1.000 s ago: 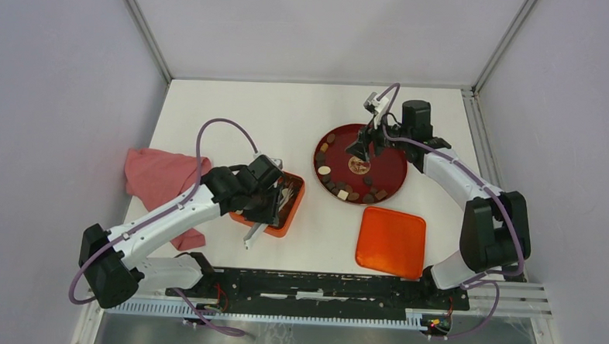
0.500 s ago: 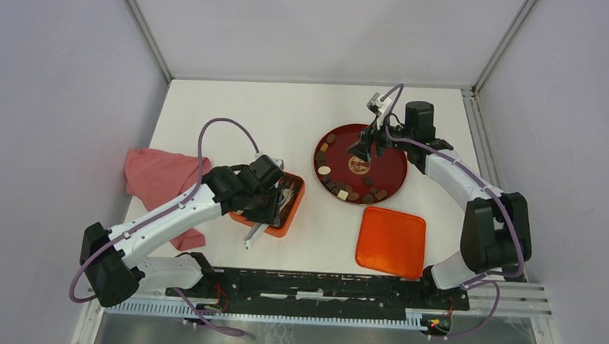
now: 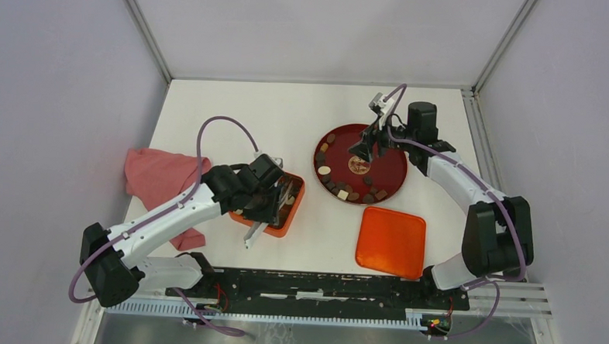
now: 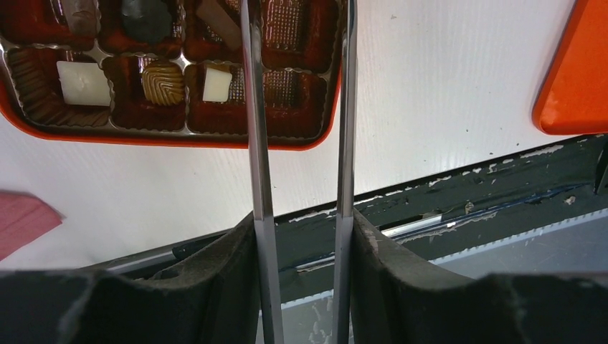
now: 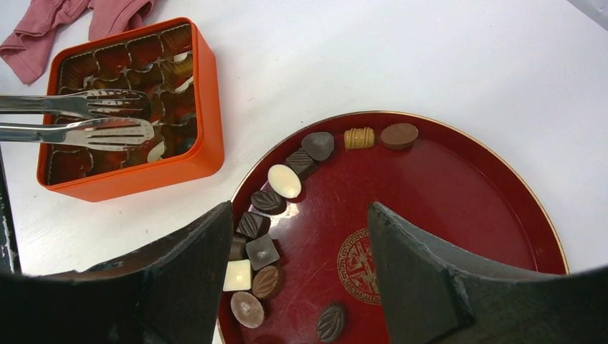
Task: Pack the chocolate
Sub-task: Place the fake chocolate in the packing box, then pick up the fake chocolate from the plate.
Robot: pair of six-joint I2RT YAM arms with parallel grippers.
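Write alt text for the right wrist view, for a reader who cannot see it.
The open right gripper hangs empty over a dark-red plate with small chocolates along its left rim and top. At upper left, metal tongs reach over an orange box whose compartments hold a few pieces; a pink cloth lies beyond it.

Tongs [image 4: 257, 143]: two metal arms, clamped in left gripper [image 4: 300, 236], extending over box [image 4: 165, 138].
Box: orange, compartmented; chocolate [image 4: 83, 82] pieces in several cells.

cloth [image 3: 154, 177] far left | box [image 5: 129, 179] beside it | plate [image 3: 391, 164] right — chocolate [image 3: 325, 170] on it | lid [image 3: 391, 242] before plate
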